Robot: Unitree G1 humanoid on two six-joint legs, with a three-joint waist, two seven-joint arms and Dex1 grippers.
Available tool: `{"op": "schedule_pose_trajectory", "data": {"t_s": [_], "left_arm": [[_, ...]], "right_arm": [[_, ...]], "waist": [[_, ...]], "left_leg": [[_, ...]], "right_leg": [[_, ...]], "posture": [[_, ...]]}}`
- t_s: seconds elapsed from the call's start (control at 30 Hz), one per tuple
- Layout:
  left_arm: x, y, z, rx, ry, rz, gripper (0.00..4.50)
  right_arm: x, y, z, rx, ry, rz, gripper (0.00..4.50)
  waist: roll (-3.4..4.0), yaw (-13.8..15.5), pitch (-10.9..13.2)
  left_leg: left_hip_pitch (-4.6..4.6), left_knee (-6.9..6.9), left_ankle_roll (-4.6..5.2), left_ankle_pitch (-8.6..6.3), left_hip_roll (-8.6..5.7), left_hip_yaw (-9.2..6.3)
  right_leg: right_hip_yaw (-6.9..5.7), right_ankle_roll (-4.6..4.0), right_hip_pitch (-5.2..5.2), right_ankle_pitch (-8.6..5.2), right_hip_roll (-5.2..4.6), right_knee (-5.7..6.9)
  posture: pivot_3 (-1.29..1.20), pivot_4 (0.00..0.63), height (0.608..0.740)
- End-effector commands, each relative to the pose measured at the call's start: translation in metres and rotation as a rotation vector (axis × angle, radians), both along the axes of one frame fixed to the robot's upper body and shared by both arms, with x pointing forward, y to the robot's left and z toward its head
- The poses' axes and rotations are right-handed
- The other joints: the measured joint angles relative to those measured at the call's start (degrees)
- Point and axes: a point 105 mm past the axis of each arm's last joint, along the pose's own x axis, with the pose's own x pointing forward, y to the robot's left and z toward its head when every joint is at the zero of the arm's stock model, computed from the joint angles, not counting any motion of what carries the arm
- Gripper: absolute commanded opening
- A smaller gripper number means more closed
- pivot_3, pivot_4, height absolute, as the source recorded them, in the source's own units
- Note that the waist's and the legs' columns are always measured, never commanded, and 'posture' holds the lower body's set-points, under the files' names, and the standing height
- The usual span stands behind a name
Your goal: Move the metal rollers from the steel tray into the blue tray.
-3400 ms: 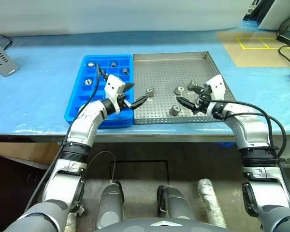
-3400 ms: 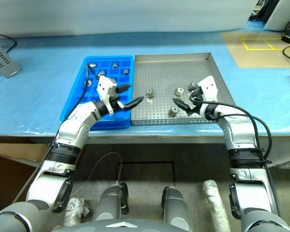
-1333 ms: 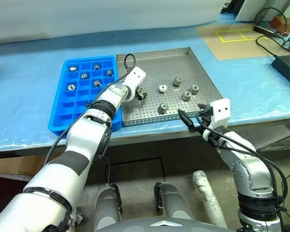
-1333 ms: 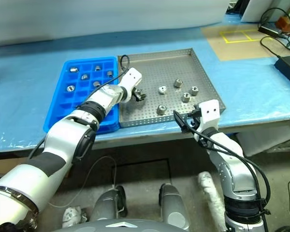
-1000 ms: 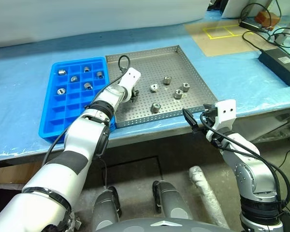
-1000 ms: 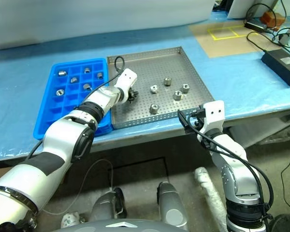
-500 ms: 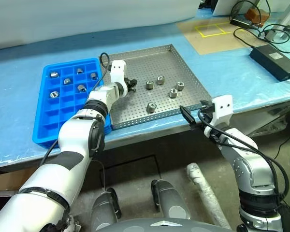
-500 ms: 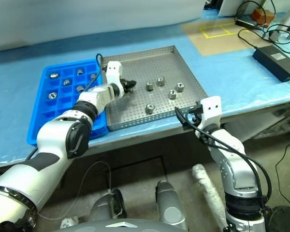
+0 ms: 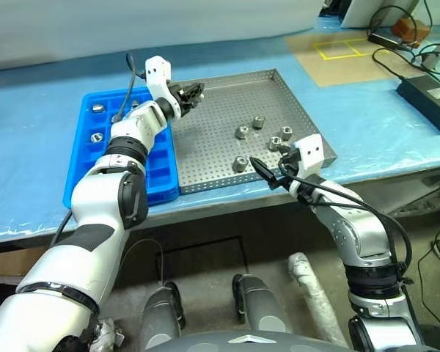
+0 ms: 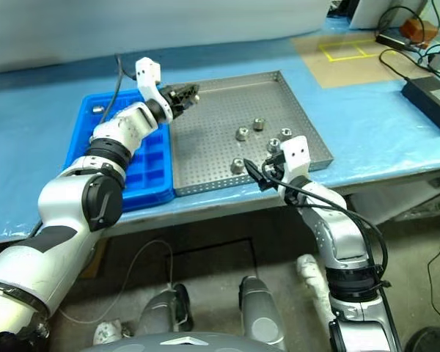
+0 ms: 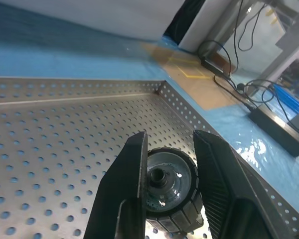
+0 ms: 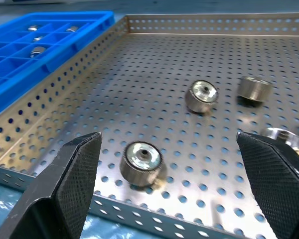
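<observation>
The left gripper (image 11: 165, 174) pinches one roller (image 11: 168, 188) between its two black fingers (image 11: 132, 184); the roller's end face with the centre hole looks toward the wrist camera, so its axis runs along the fingers; the gripper is raised above the far-left part of the steel tray (image 9: 227, 95), close to the blue tray (image 9: 84, 176), and it points about level.

Five more rollers lie on the perforated floor of the steel tray, in the near-right part; the nearest roller (image 12: 141, 160) is tipped, its holed face toward the right wrist camera; another (image 12: 201, 95) lies much the same; a third (image 12: 254, 88) shows its smooth side.

The right gripper (image 12: 169, 164) is spread wide and holds nothing; it hangs at the near rim of the steel tray, pointed at the nearest roller but apart from it.

Some rollers (image 9: 97, 136) sit in far compartments of the blue tray; both trays rest side by side on the blue tabletop (image 9: 29, 110).
</observation>
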Motion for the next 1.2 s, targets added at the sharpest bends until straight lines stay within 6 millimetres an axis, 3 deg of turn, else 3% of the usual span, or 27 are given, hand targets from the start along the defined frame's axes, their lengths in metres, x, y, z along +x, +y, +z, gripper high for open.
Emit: {"op": "schedule_pose_trajectory", "data": {"t_s": [0.03, 0.17, 0.23, 0.43, 0.57, 0.8, 1.17, 1.2], "left_arm": [[-0.002, 0.02, 0.024, 0.028, -0.105, 0.047, 1.08], [0.002, 0.056, 0.016, 0.437, -0.247, 0.344, 1.08], [-0.003, 0.072, 0.018, 0.526, -0.326, 0.491, 1.08], [-0.023, 0.095, -0.009, 0.549, -0.304, 0.666, 1.08], [-0.036, 0.098, -0.03, 0.529, -0.235, 0.722, 1.08], [-0.063, 0.097, -0.07, 0.543, -0.08, 0.765, 1.08], [-0.085, 0.136, -0.089, 0.577, 0.081, 0.975, 1.08], [-0.085, 0.135, -0.093, 0.577, 0.101, 0.964, 1.43]], "right_arm": [[0.003, 0.012, 0.015, 0.015, -0.061, 0.054, 4.5], [0.009, 0.03, 0.018, 0.035, -0.058, 0.125, 4.5], [0.014, 0.041, 0.025, 0.061, -0.067, 0.166, 4.5], [0.025, 0.059, 0.033, 0.068, -0.075, 0.24, 4.5], [0.026, 0.065, 0.031, 0.072, -0.067, 0.27, 4.5], [0.027, 0.074, 0.027, 0.061, -0.059, 0.306, 4.5], [0.028, 0.073, 0.025, 0.051, -0.056, 0.314, 4.5], [0.028, 0.073, 0.025, 0.05, -0.057, 0.314, 4.5]], "waist": [[0.0, 1.1, 0.0], [0.0, 3.08, 0.0], [0.0, 4.07, 0.0], [-0.05, 8.14, 0.02], [-0.05, 9.74, 0.02], [-0.05, 9.83, 0.02], [-0.05, 9.58, 0.02], [-0.05, 9.43, 0.02]], "left_leg": [[0.01, 0.0, -0.01, 0.01, 0.01, 0.0], [0.13, -0.01, -0.04, 0.03, 0.07, 0.06], [0.12, 0.01, -0.09, 0.06, 0.1, 0.04], [0.12, 0.11, -0.29, 0.18, 0.14, -0.01], [0.15, 0.11, -0.38, 0.23, 0.12, -0.01], [0.12, 0.07, -0.62, 0.17, 0.13, -0.01], [0.11, -0.04, -1.0, 0.36, 0.54, -0.06], [0.11, -0.04, -1.0, 0.36, 0.53, -0.06]], "right_leg": [[0.0, 0.0, 0.0, 0.0, 0.0, 0.02], [0.06, 0.0, 0.01, 0.0, 0.01, 0.11], [0.04, 0.0, 0.0, 0.0, 0.02, 0.23], [-0.04, -0.01, -0.22, -0.01, -0.01, 0.85], [-0.03, -0.01, -0.21, -0.01, -0.04, 0.9], [-0.02, -0.01, -0.29, -0.01, -0.05, 0.89], [0.0, 0.0, -0.44, -0.01, 0.37, 0.89], [0.02, 0.0, -0.44, -0.01, 0.37, 0.89]], "posture": [[-0.34, 0.15, 0.74], [-0.25, 0.15, 0.74], [-0.21, 0.15, 0.74], [-0.13, 0.15, 0.74], [-0.09, 0.15, 0.74], [-0.05, 0.15, 0.74], [-0.05, 0.15, 0.74], [-0.05, 0.15, 0.74]]}}
